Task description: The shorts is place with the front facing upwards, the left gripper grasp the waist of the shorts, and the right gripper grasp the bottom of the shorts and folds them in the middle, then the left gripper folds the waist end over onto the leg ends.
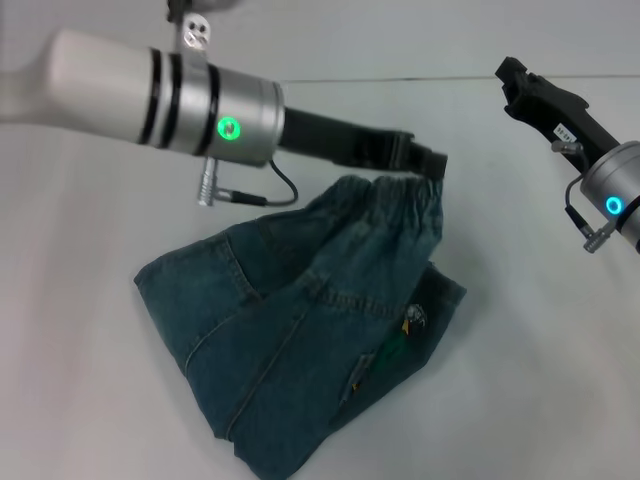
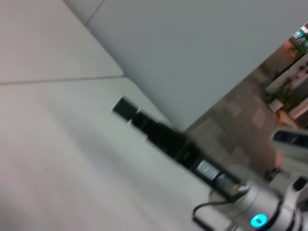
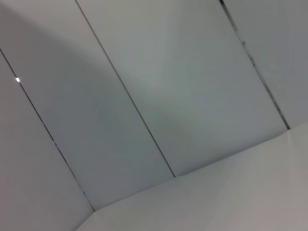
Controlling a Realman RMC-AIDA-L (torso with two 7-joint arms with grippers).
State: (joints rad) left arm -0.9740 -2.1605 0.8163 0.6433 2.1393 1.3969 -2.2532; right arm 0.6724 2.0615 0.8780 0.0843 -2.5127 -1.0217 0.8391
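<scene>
Gripping the waist of the shorts [image 1: 395,190], left gripper [image 1: 432,163] lifts it; right gripper [image 1: 512,82] jaws unclear

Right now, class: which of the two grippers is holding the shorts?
The left gripper: it pinches the waist and lifts it off the table. The right gripper hangs apart, holding nothing.

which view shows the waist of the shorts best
The head view. It shows the waist of the shorts, gathered and puckered, lifted off the table by the left gripper, with the rest of the shorts draped below. The left wrist view shows only the right gripper and table; the right wrist view shows neither shorts nor waist.
</scene>
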